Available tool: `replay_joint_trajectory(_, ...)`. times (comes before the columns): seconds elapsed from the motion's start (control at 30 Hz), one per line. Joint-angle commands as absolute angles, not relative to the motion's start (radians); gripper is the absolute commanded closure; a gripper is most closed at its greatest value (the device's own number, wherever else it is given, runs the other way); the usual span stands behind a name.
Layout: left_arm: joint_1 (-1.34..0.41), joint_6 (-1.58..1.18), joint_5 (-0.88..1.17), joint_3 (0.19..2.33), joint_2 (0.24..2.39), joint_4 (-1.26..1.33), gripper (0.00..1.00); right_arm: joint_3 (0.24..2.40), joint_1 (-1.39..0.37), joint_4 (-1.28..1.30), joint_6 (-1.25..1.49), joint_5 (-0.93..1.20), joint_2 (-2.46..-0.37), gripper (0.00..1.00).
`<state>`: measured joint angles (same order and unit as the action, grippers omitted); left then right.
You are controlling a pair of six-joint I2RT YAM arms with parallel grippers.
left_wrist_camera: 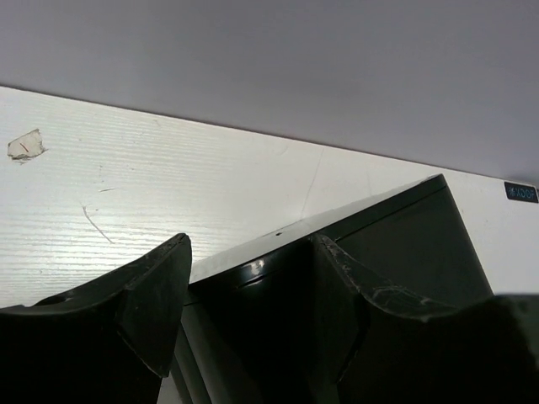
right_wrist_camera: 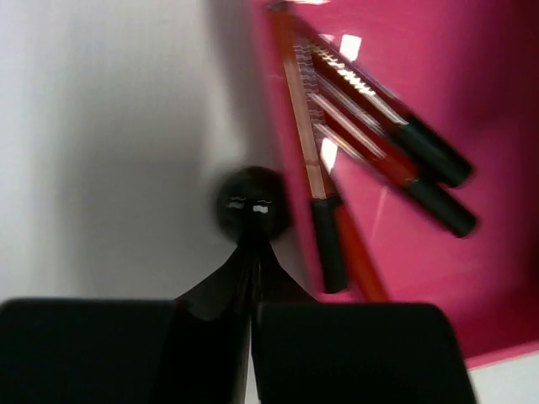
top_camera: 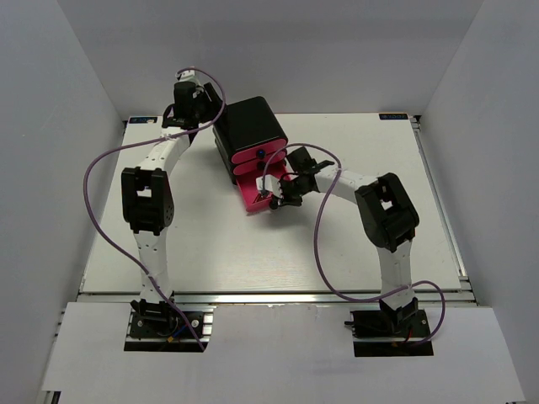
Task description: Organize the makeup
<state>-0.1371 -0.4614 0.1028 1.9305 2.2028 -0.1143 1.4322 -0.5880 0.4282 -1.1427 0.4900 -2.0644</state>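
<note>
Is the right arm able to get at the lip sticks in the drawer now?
Probably yes: the lip sticks lie uncovered in the open drawer, just beside the right gripper at its knob.

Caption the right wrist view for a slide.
Shut right gripper at black knob of pink drawer holding lip sticks.

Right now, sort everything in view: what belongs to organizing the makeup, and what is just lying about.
Belongs to the job: lip sticks, lying in the open pink drawer; black box; drawer knob at the right gripper; left gripper straddling the box.

Just lying about: tape scrap on the table; purple cable.
</note>
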Motion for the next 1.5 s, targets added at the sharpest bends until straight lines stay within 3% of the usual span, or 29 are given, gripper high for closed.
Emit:
replay_joint_trajectory(0.0, -0.144, -0.430, 0.193, 1.910, 2.212, -0.144, 0.31, 1.476, -0.597, 0.217, -0.981, 0.440, -2.082, 1.00)
replay_joint_trajectory(0.3, -0.156, -0.400, 0.219, 1.764, 2.163, -0.112, 0.32, 1.439, -0.644, -0.272, -0.744, 0.172, -2.126, 1.00)
replay_joint_trajectory(0.4, -0.156, -0.403, 0.224, 1.755, 2.160, -0.112, 0.32, 1.424, -0.655, -0.365, -0.744, 0.108, -2.151, 0.86)
replay_joint_trajectory(0.43, -0.156, -0.406, 0.224, 1.756, 2.160, -0.112, 0.32, 1.427, -0.655, -0.403, -0.742, 0.098, -2.166, 0.76)
replay_joint_trajectory(0.53, -0.156, -0.414, 0.218, 1.763, 2.160, -0.121, 0.32, 1.436, -0.655, -0.423, -0.756, 0.098, -2.190, 0.64)
replay_joint_trajectory(0.87, -0.153, -0.452, 0.141, 1.786, 2.103, -0.086, 0.29, 1.296, -0.632, -0.300, -0.825, 0.178, -2.039, 0.62)
replay_joint_trajectory(0.9, -0.149, -0.466, 0.126, 1.798, 2.094, -0.074, 0.27, 1.269, -0.615, -0.272, -0.824, 0.189, -1.999, 0.53)
replay_joint_trajectory(0.97, -0.141, -0.486, 0.052, 1.819, 2.066, -0.072, 0.04, 1.247, -0.600, -0.180, -0.796, 0.189, -1.964, 0.41)
replay_joint_trajectory(1.0, -0.137, -0.500, 0.035, 1.839, 2.057, -0.065, 0.02, 1.233, -0.582, -0.151, -0.779, 0.208, -1.929, 0.19)
replay_joint_trajectory(1.03, -0.133, -0.508, 0.017, 1.848, 2.048, -0.058, 0.02, 1.214, -0.569, -0.143, -0.752, 0.216, -1.902, 0.11)
replay_joint_trajectory(1.3, -0.120, -0.511, -0.231, 1.830, 1.861, -0.008, 0.02, 1.078, -0.462, -0.002, -0.481, 0.324, -1.610, 0.11)
replay_joint_trajectory(1.47, -0.123, -0.578, -0.290, 1.435, 1.558, 0.151, 0.02, 1.045, -0.391, 0.028, -0.338, 0.359, -1.461, 0.11)
